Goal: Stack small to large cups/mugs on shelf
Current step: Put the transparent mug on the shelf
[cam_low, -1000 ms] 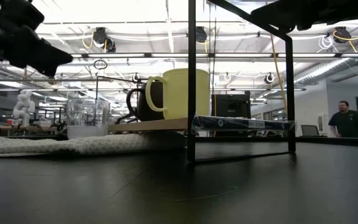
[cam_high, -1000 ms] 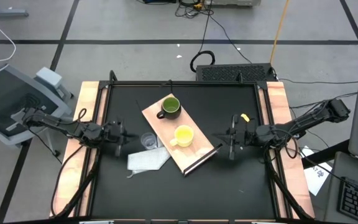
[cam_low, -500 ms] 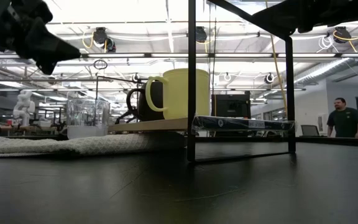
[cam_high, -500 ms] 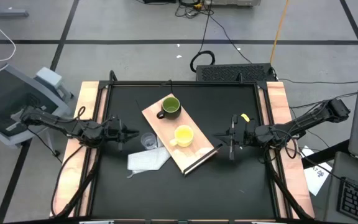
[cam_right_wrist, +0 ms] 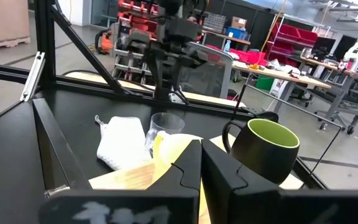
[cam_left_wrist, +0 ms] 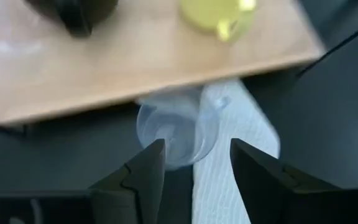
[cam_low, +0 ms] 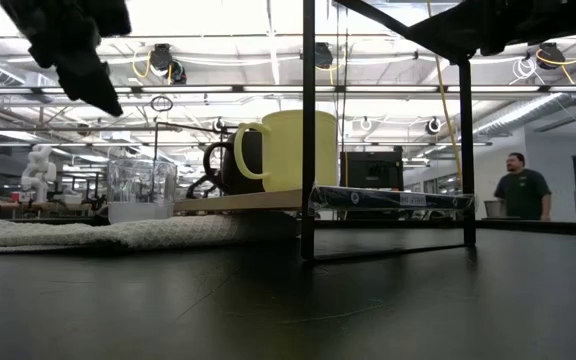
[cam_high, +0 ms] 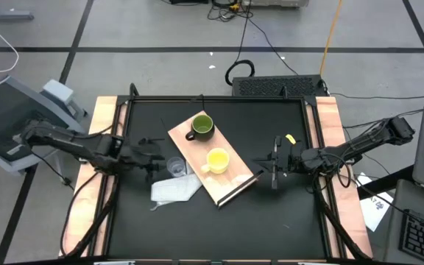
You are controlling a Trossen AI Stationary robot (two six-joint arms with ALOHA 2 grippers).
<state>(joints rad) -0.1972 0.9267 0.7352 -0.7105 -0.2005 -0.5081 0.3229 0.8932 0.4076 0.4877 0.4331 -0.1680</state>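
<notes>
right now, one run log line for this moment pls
left gripper: open, above clear cup | right gripper: shut, waiting by shelf | mugs on shelf

The black bench (cam_high: 219,228) carries a light-wood shelf (cam_high: 186,143), a white cloth (cam_high: 174,190) and a clear cup (cam_high: 175,167); green mug (cam_high: 201,126) and yellow mug (cam_high: 216,160) stand on the shelf.
</notes>
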